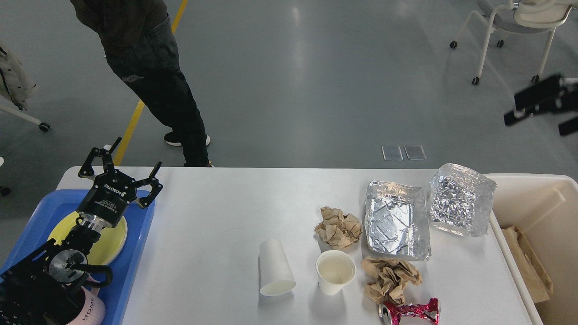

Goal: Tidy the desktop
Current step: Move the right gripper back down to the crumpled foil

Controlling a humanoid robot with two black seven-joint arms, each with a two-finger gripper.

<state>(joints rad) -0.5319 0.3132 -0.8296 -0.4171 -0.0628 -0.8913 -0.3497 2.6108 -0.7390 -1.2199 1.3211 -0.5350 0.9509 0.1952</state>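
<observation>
Left end effector hangs with its two black fingers spread apart and empty over the far end of a blue tray at the worktop's left edge, above a yellow plate lying in that tray. Right end effector shows only as a dark, blurred shape at the right border, high above the floor, cut off by the frame, so I cannot tell whether its fingers are apart or together. Beneath both lies the desktop, a wide white worktop with rounded corners, smooth and plain, filling the lower half of the view. On its right half sit two crumpled brown paper balls, a flattened foil tray, a deeper foil container just beside it, an upright paper cup, a second paper cup lying on its side, and a crushed red can at the near edge. A cream bin stands against the right end, holding brown paper. Beyond is a glossy grey floor with a yellow line, a person's dark-trousered legs, and a wheeled chair. A pink mug in the tray's near corner is partly hidden by the left arm.
</observation>
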